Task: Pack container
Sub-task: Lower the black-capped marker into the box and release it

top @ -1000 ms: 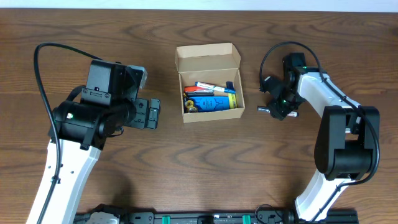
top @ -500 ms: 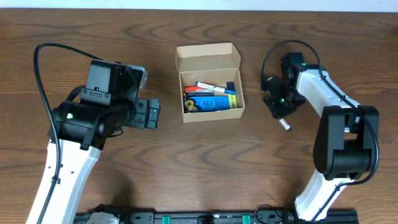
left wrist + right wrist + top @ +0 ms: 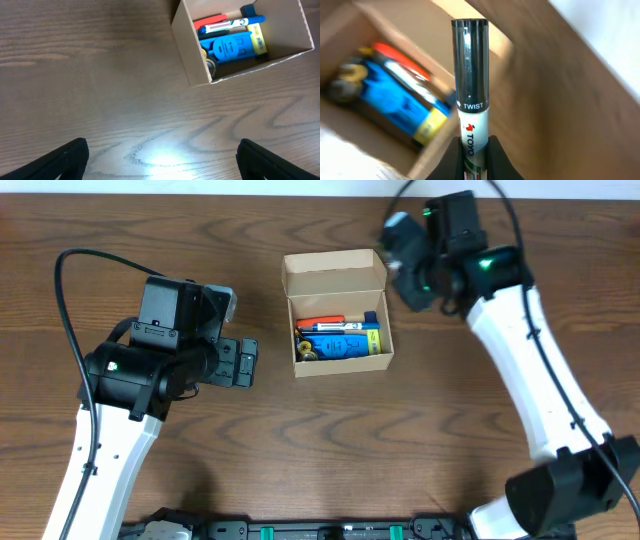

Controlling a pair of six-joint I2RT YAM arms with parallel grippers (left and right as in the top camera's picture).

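Observation:
The tan cardboard box stands open at the table's middle, its flap lid raised at the back. Inside lie a blue item, a red marker and a blue marker. My right gripper is shut on a white marker with a black cap, lettered TOYO and TWIST, held in the air beside the box's back right corner. My left gripper is open and empty, high over bare wood to the left of the box.
The brown wooden table fills the view. The left arm's body stands left of the box. A pale wall edge shows beyond the table's far side.
My right gripper has lifted the marker from the table at the right and swung up and left to the box's back right corner. The left arm has not moved.

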